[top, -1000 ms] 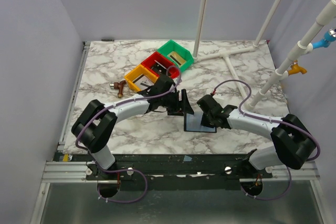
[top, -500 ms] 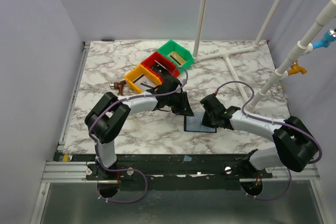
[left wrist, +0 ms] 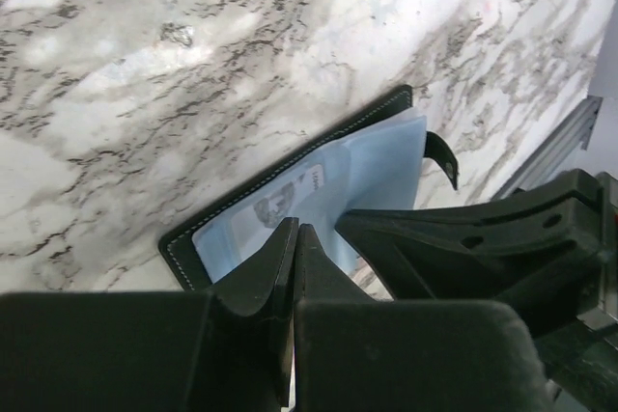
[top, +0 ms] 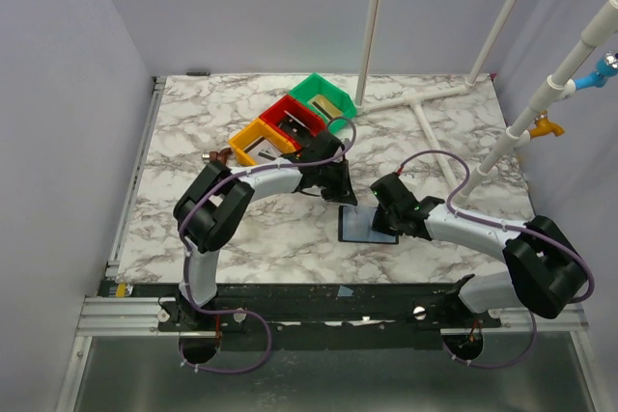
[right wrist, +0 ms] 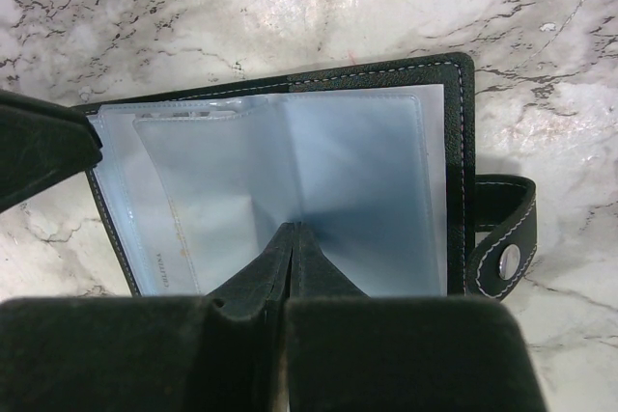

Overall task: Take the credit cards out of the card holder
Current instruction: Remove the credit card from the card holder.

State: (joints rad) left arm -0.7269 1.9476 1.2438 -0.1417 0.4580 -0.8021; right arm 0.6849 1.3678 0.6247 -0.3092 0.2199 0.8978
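The small black bifold card holder (top: 367,229) lies open on the marble surface (top: 193,123), with marble showing past its stitched edges. The left gripper (left wrist: 294,233) and right gripper (right wrist: 293,231) are both closed, tips on its bluish sleeves, possibly pinching one. The yellow, red and green plastic bins (top: 290,123) sit well behind.

Marble-veined table (top: 183,123) between lavender walls (top: 68,94)
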